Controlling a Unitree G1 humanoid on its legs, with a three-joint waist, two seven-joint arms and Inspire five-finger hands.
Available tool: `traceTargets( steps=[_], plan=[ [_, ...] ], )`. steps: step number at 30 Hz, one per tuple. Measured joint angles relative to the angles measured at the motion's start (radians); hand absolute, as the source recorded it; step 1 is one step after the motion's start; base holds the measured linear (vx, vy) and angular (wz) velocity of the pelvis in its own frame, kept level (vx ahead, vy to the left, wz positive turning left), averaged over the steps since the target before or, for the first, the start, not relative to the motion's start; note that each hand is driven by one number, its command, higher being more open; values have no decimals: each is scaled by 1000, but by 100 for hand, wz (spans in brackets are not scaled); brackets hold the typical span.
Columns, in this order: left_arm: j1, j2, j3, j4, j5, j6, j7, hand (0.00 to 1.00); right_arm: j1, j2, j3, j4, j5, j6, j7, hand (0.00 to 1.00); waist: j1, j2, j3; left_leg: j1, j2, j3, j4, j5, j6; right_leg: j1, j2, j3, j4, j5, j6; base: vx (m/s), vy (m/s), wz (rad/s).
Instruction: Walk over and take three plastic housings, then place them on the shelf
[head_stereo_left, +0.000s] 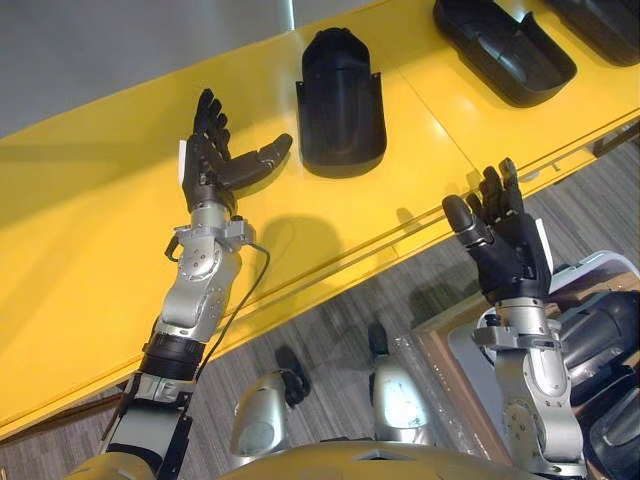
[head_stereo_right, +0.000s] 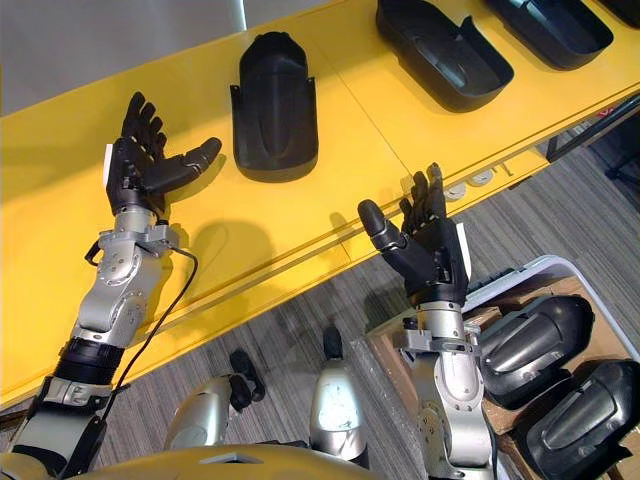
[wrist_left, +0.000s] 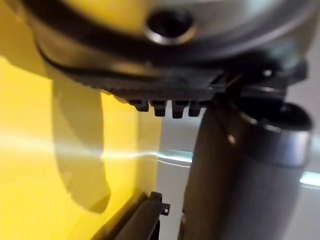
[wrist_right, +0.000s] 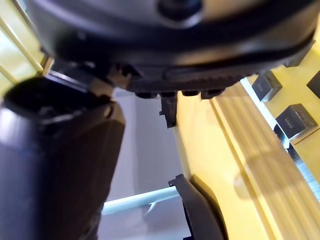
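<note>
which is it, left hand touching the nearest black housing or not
Apart. The left eye view shows a strip of yellow shelf between the thumb of the left hand and the housing; the right eye view agrees.

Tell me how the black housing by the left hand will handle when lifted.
The housing looks like a rigid moulded shell: probably stiff and light for its bulk. Its smooth curves may slip when gripped. Lying flat on the yellow surface, it seems unlikely to roll.

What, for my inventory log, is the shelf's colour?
The shelf is yellow, clearest in the left eye view.
</note>
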Motion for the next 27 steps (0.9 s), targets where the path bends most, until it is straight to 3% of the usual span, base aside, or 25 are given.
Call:
traceTargets(
  steps=[13, 27],
  plan=[
    [7, -5, -73, -13, -43, -11, -39, 100, 67, -12, 45, -51, -1, 0, 15, 100, -2, 10, -4, 22, -6, 30, -6, -12, 0, 14, -15, 0, 1, -8, 9, -8, 9, -1],
    [7, -43, -150, -32, -155, 36, -102, 100, 90, -50, 67, -67, -1, 0, 23, 100, -18, 55, -31, 55, -32, 84, -13, -37, 9, 17, -53, 21, 20, -19, 29, -7, 37, -4]
  ],
)
